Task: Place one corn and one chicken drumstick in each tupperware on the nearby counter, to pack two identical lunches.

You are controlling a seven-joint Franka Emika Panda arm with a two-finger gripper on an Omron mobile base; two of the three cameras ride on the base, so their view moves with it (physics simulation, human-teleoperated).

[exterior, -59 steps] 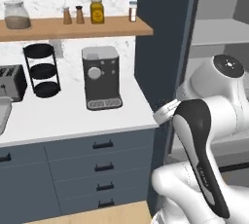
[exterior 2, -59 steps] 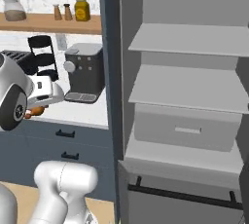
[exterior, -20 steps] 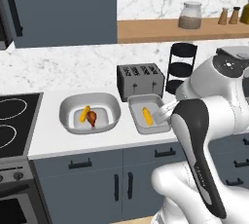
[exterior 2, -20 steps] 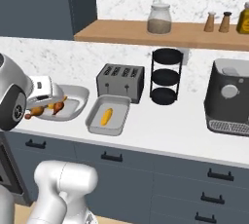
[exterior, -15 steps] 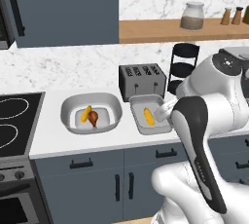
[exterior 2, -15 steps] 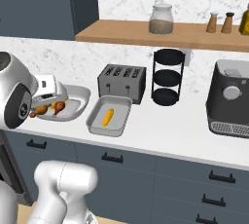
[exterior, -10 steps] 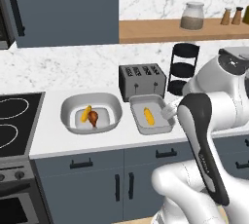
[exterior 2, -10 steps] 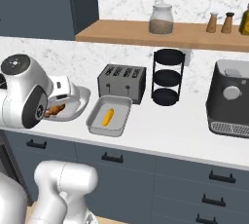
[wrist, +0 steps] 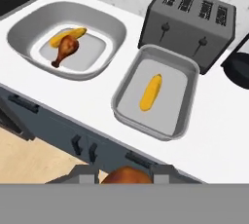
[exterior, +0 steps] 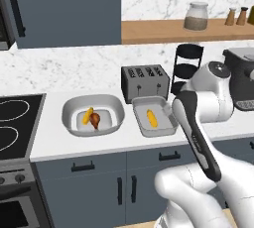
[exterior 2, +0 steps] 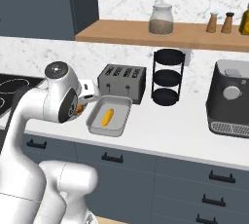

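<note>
On the white tabletop [exterior: 54, 142], going left to right: a stove [exterior: 15, 118] at the far left, then the deep oval tub [exterior: 93, 114] holding one corn [exterior: 88, 116] and one drumstick [exterior: 95, 120] side by side, touching. Just right of it sits the shallow tray [exterior: 154, 116] with a single corn [wrist: 150, 92] lying along its middle, and no drumstick in it. The tub and tray stand close together but apart. Behind the tray is the dark toaster [exterior: 145, 82], then a black tiered stand [exterior 2: 168, 76], and a coffee machine [exterior 2: 230, 98] at the far right. A wooden shelf [exterior 2: 160, 34] above carries a jar [exterior 2: 161, 19] and small bottles [exterior 2: 219, 22].

In the hand view, the gripper [wrist: 126, 173] hangs over the cabinet fronts [wrist: 58, 125], short of the tabletop's front edge, with the tray ahead of it. Its jaws are narrow, clamped on the second drumstick [wrist: 127, 175], whose rounded reddish-brown end shows between the two tips. In the right base view the arm [exterior 2: 58, 96] stands just left of the tray.
</note>
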